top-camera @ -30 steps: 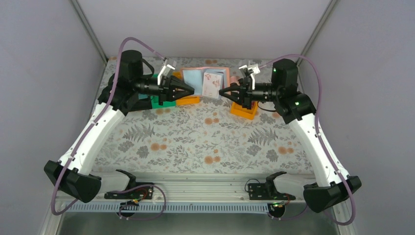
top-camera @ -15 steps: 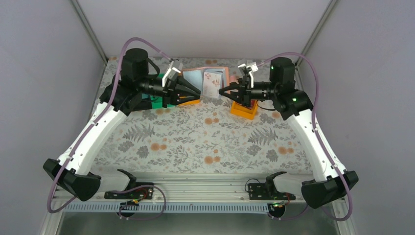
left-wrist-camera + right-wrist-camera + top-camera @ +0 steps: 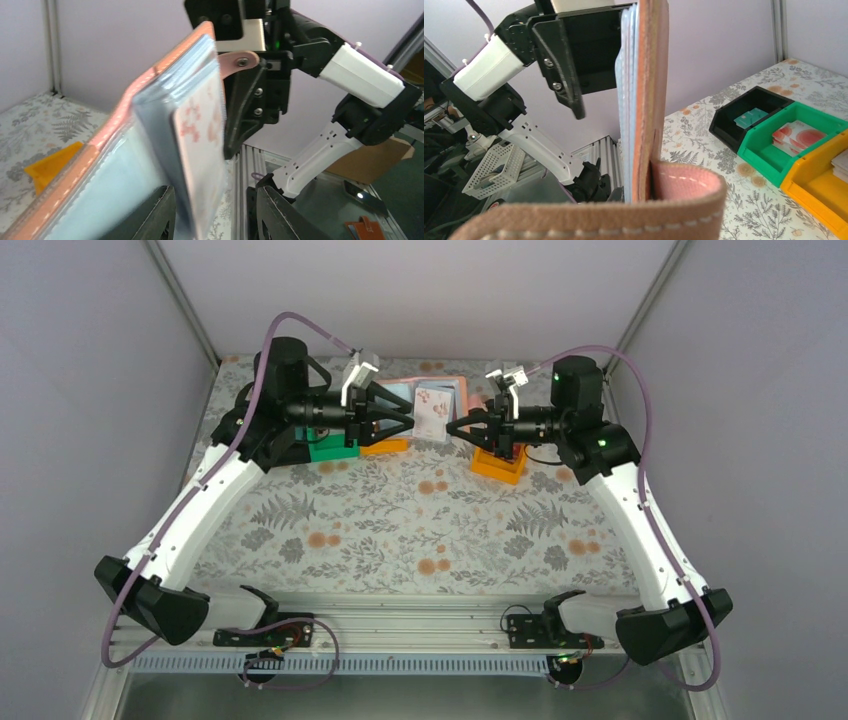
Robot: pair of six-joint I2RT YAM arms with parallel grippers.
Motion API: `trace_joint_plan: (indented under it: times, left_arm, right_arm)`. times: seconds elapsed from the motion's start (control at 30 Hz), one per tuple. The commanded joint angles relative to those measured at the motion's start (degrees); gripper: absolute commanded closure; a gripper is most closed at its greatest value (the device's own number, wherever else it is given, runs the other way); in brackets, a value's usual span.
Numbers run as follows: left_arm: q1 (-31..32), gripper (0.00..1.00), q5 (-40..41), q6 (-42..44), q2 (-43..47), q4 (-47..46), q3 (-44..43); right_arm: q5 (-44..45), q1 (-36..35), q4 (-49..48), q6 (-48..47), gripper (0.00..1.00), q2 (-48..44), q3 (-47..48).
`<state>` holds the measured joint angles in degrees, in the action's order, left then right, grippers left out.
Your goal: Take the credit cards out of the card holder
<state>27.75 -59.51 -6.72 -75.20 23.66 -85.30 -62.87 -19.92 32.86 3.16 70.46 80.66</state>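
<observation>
Gripping card holder [image 3: 650, 100], R gripper [image 3: 453, 427]

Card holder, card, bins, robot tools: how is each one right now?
Brownish-pink folding card holder: open, held up in the air.
Right tool: shut on the card holder.
Left tool: open.
Whitish-pink flowery plastic card: in the holder, inside the open left tool.
Black plastic bin: holds a teal card.
Green plastic bin: holds red-and-white cards.
</observation>
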Motion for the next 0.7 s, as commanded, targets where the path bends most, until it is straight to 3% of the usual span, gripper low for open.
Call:
trace_joint_plan:
  times: [0.0,0.13,0.27,0.37,0.53,0.67]
  left_arm:
    - [-0.2,0.58,2.8,-1.3,-0.5,-0.8,0.6]
    - [1.3,0.59,2.9,-1.1,-1.1,-0.9,0.0]
    - [2.3,0.76,1.9,-1.2,-1.8,-1.3,-0.4]
    - [2.3,0.96,0.3,-0.8,-1.6,-1.1,-0.9]
    - [1.0,0.98,-4.2,0.7,0.1,-0.2,-1.0]
    - [0.7,0.98,-3.9,-0.3,0.5,-1.1,0.2]
  right_arm:
    - [-3.5,-0.9,-0.6,-0.5,0.96,-0.7,1.6]
    - [-3.3,-1.6,-2.0,0.2,0.96,-0.3,1.5]
    - [-3.0,-1.9,-1.7,-0.3,0.96,0.6,2.4]
    - [-3.5,-1.9,-1.4,-1.1,0.96,0.5,2.5]
    - [-1.6,-1.6,-0.3,-2.3,0.95,-0.9,2.2]
    - [-3.4,-1.6,-1.2,-0.3,0.78,0.1,2.1]
